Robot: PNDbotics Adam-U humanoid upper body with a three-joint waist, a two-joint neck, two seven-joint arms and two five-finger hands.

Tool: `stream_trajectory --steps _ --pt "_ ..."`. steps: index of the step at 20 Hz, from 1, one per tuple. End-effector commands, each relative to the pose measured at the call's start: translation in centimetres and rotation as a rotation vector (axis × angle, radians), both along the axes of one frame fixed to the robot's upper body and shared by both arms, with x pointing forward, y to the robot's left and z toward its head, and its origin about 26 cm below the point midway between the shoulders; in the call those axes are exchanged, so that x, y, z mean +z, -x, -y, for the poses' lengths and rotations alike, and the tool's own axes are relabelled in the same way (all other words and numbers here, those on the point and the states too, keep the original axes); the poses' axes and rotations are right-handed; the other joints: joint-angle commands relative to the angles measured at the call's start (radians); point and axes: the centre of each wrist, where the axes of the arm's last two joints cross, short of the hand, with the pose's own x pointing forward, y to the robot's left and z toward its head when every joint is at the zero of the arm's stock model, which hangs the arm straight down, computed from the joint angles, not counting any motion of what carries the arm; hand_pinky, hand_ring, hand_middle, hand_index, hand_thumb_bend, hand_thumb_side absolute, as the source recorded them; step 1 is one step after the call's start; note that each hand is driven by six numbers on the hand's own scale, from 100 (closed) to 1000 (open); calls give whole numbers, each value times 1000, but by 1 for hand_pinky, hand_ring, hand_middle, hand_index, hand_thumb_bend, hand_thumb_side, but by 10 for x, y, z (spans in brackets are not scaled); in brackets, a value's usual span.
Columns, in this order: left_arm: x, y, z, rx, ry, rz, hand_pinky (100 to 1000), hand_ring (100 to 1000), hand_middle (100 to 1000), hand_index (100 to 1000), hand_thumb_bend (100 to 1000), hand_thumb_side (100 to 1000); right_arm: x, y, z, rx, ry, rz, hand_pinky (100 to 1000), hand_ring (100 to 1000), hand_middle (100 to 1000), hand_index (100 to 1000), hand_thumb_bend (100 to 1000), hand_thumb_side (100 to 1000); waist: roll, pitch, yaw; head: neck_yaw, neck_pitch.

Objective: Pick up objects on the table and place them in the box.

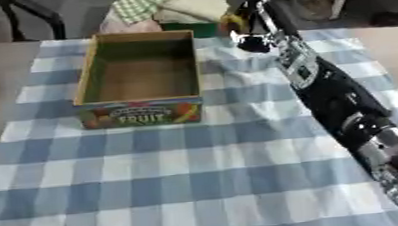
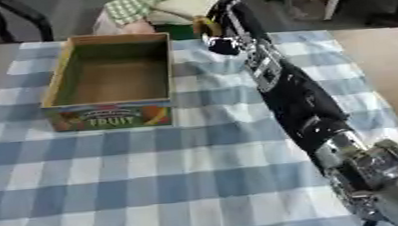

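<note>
Left eye view: one box (image 1: 136,77); right hand (image 1: 250,18) curled on yellow thing (image 1: 230,22).

- The word "FRUIT" stands in large pale capitals on the near outer wall of the cardboard box (image 1: 141,114), at the middle of a colourful printed panel.
- A smaller line of print sits just above that word on the same wall; it cannot be read.
</note>
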Motion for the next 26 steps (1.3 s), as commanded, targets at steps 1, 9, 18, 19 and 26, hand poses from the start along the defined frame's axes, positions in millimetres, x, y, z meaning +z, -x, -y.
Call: stream_trajectory --steps 1,9,18,19,26 --pt "9 0 -4 3 -16 23 736 616 523 608 490 450 38 -1 -14 71 9 75 669 456 100 237 100 100 5 -23 3 -4 -9" --pt "8 0 -1 -14 -15 20 737 617 524 608 489 451 26 -11 -62 222 126 -17 694 485 111 269 100 100 5 -30 20 -22 -4" --pt "8 -2 3 -33 -9 19 738 617 524 608 490 452 -13 -15 -96 329 292 -140 732 528 157 320 100 100 6 -26 43 -40 -2" --pt "8 -2 3 -33 -9 18 738 618 524 608 489 452 -15 -15 -97 330 301 -143 741 544 191 366 100 100 6 -25 44 -41 -1" --pt "9 -2 3 -34 -8 19 739 618 524 607 491 452 -20 -14 -99 356 351 -154 829 724 659 815 100 191 2 -25 40 -38 -5"
